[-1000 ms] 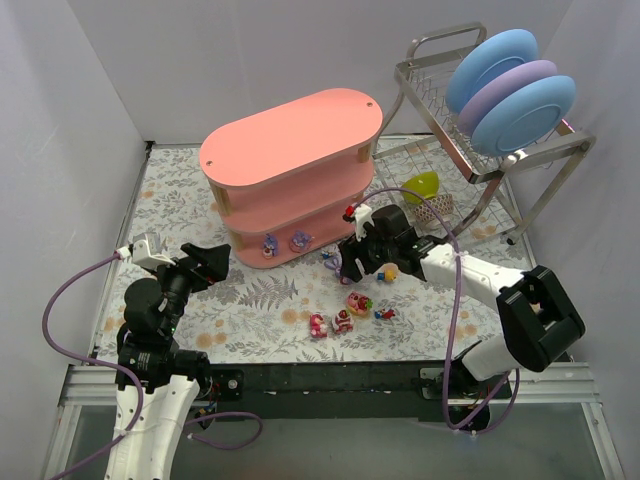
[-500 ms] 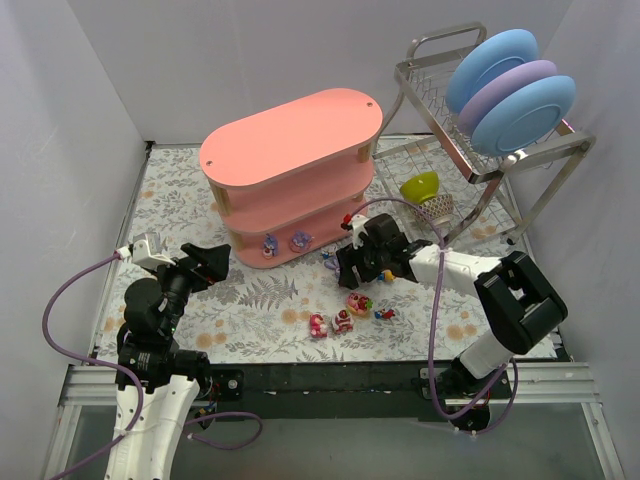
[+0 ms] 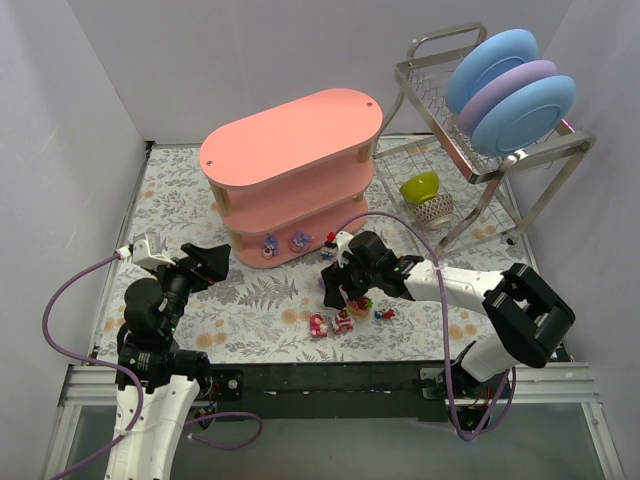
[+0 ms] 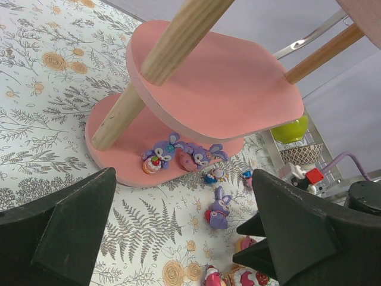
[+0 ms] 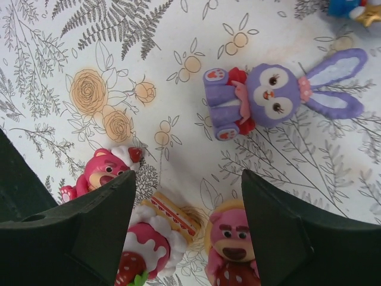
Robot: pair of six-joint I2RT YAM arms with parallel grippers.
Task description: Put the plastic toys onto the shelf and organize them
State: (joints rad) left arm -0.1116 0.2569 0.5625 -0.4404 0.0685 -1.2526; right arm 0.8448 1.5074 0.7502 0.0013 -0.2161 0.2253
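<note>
Purple bunny toy (image 5: 271,95) lies flat on the floral desk (image 3: 250,305) just beyond my right hand (image 3: 337,290), which hovers spread and empty over the pink bear figurines (image 5: 100,171) near the desk's front edge. My left hand (image 3: 207,263) is spread wide as well, towards the left edge. With two purple toys (image 3: 270,243) on the bottom tier of the salmon-pink shelf (image 3: 290,150), I judge this is the next pick-up: I need to lower, straddle one figurine without nudging its neighbours, then close.

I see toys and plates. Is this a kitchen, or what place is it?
Probably a robot practice booth, not a real kitchen: white walls box in one table with a flowery cloth, the left arm and right arm are bolted at its edge, and the pink shelf and dish rack seem like props.
</note>
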